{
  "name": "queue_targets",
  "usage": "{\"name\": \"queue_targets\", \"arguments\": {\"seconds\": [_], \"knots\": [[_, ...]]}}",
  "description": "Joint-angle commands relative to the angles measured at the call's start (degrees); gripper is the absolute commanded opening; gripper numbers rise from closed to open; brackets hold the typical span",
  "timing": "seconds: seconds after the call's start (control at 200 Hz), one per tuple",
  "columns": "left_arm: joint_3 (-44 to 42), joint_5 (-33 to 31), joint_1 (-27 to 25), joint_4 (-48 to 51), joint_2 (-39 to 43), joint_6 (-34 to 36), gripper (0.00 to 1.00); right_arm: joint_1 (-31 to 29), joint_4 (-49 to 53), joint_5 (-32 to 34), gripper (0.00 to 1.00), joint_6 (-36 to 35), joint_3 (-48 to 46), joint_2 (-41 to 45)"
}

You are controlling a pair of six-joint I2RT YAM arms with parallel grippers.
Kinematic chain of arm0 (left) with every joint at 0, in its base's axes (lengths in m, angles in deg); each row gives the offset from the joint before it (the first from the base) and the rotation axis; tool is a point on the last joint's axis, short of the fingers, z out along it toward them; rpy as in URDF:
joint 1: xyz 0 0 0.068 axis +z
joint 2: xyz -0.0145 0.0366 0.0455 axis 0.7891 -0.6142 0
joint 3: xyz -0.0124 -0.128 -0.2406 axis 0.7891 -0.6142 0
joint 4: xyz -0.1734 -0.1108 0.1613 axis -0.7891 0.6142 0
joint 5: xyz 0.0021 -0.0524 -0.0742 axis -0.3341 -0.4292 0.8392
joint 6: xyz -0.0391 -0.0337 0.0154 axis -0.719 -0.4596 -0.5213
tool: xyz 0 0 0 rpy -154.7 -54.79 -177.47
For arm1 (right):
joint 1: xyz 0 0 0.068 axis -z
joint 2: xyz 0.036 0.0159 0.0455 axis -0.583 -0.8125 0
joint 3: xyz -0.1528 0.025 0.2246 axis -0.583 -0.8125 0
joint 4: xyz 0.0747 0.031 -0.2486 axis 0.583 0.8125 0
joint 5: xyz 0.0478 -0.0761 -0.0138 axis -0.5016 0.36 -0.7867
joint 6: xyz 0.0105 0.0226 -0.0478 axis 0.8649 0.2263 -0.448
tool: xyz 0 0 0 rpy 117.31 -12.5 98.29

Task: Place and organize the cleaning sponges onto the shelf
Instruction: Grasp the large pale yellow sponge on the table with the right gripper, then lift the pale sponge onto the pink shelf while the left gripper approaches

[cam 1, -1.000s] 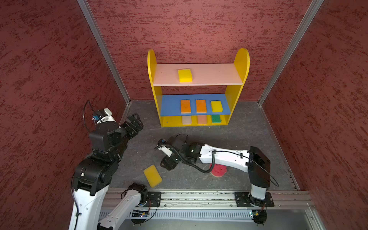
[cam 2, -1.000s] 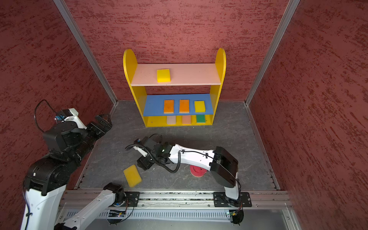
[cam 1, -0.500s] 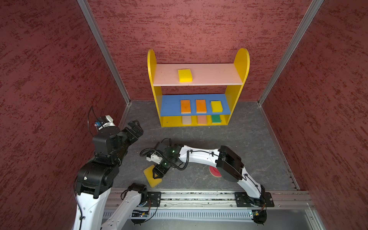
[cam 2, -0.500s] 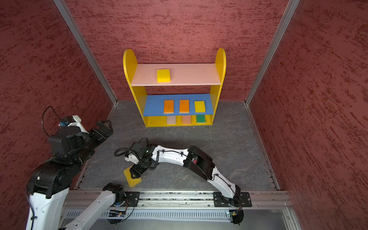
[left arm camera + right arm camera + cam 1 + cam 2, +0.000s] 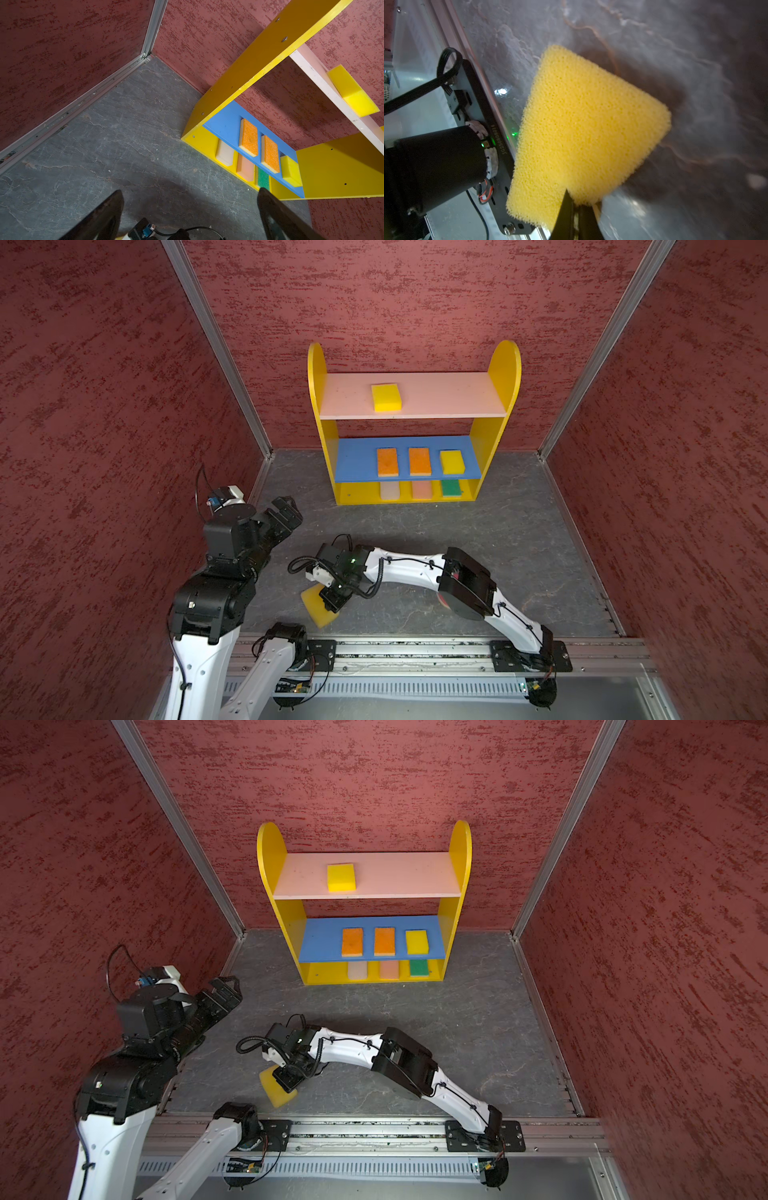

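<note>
The right claw (image 5: 333, 598) is pinched shut on one corner of a yellow sponge (image 5: 316, 612) at the near left of the desk (image 5: 519, 531), just beside the front rail (image 5: 415, 645). Whether that sponge is clear of the desk cannot be told. The left claw (image 5: 286, 510) hangs wide open and empty by the left wall. The shelf (image 5: 505, 364) stands at the far wall. A top sponge (image 5: 386, 397), yellow, lies on its pink board. Two orange sponges (image 5: 387, 462) and a yellow middle sponge (image 5: 451, 461) lie on the blue board. Cream (image 5: 390, 490), peach (image 5: 422, 489) and green (image 5: 451, 488) sponges lie on the bottom.
</note>
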State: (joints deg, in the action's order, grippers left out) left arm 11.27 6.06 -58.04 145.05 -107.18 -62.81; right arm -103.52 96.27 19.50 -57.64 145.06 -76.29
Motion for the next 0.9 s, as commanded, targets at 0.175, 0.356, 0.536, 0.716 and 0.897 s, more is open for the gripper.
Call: {"name": "queue_targets", "arguments": {"seconds": [0.175, 0.356, 0.536, 0.716, 0.897], "knots": [[-0.4, 6.1, 0.7, -8.6, -2.7, 0.9, 1.0, 14.7, 5.2, 14.2, 0.0, -1.3, -2.0, 23.3], [0.0, 10.5, 0.7, -15.9, -6.5, 0.3, 1.0, 20.2, 13.7, 29.1, 0.0, -5.2, 11.0, 30.6], [3.5, 14.5, 0.6, -20.4, -12.2, 0.4, 1.0, 23.6, 17.2, 35.5, 0.0, -8.3, 28.0, 30.0], [7.5, 16.9, -1.1, -24.6, -16.9, 1.0, 1.0, 28.9, 18.1, 36.3, 0.0, -11.0, 44.3, 23.1], [14.5, 13.3, -7.4, -25.4, -24.0, 5.6, 1.0, 34.0, 13.2, 35.6, 0.0, -12.6, 45.5, 20.4]]}}
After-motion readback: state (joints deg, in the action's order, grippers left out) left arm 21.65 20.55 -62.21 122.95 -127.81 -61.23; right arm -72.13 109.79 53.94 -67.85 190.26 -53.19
